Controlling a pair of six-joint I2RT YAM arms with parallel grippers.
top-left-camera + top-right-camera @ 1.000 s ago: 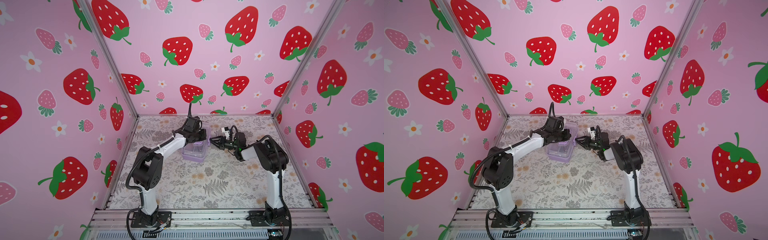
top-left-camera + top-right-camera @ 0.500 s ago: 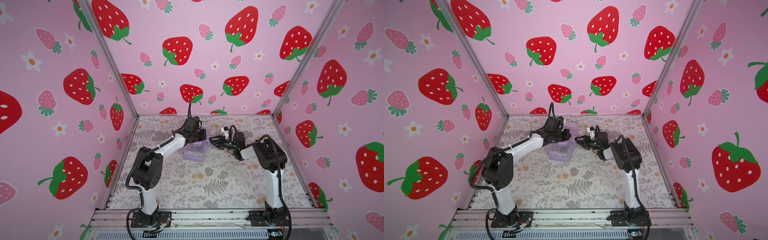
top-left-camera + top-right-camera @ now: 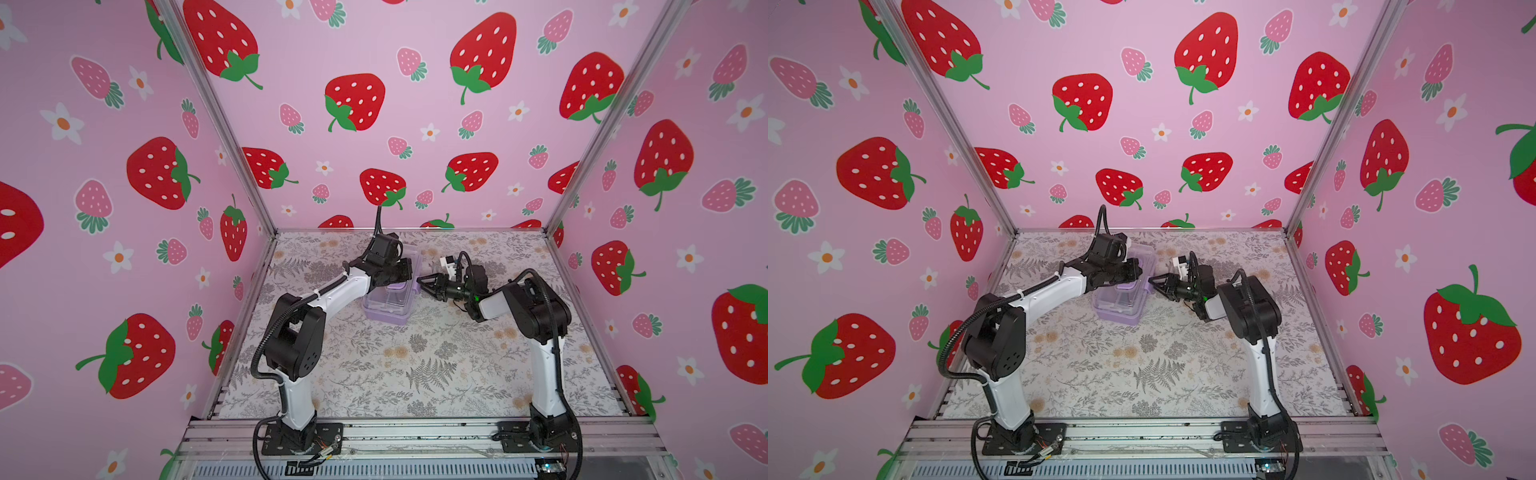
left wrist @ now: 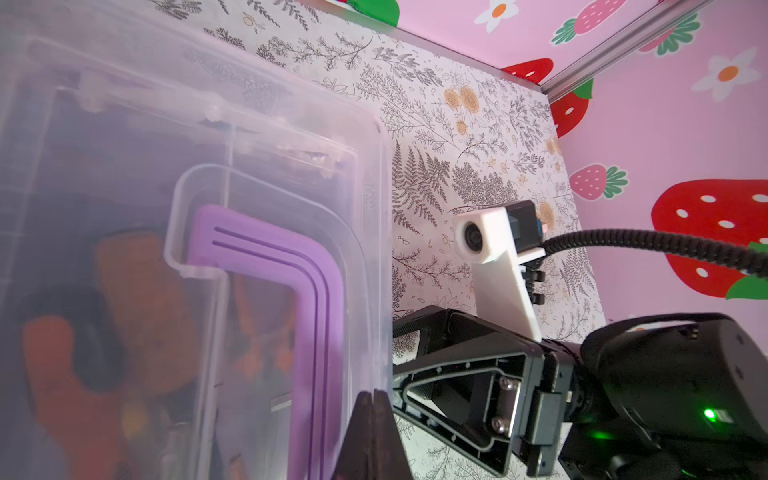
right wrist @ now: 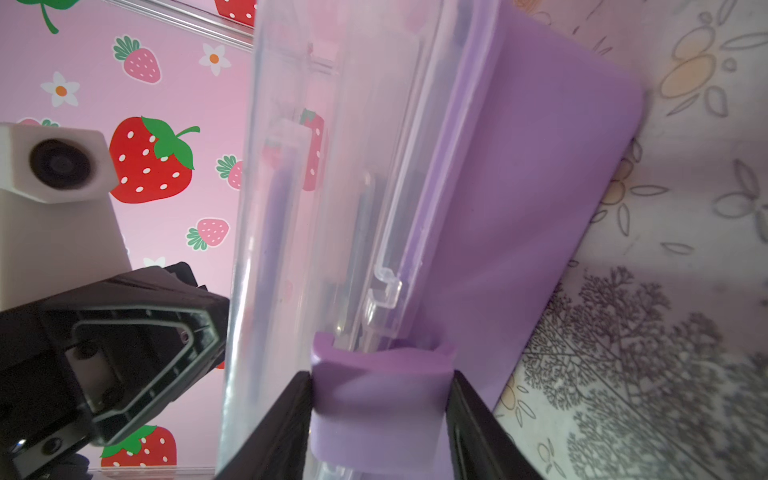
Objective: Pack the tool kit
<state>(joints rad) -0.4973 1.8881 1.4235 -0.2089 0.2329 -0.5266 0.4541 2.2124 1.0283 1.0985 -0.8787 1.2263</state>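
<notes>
Your right gripper (image 5: 380,399) grips the latch (image 5: 380,374) at 3 o'clock on the tool kit (image 3: 386,307); left gripper (image 4: 374,411) closed above lid (image 4: 291,137).

Both top views are bright and evenly lit, pink-tinged, with wide-angle stretch toward the edges. Only faint, soft shadows fall on the table (image 3: 415,374). From my wrist cameras, the tool kit (image 4: 208,249) looms close, hazy and out of focus.

Pink walls (image 3: 299,158) printed with strawberries and white flowers are seen behind and to both sides of the right gripper (image 3: 419,281); beneath it a grey floral mat (image 3: 415,353) is spread.
</notes>
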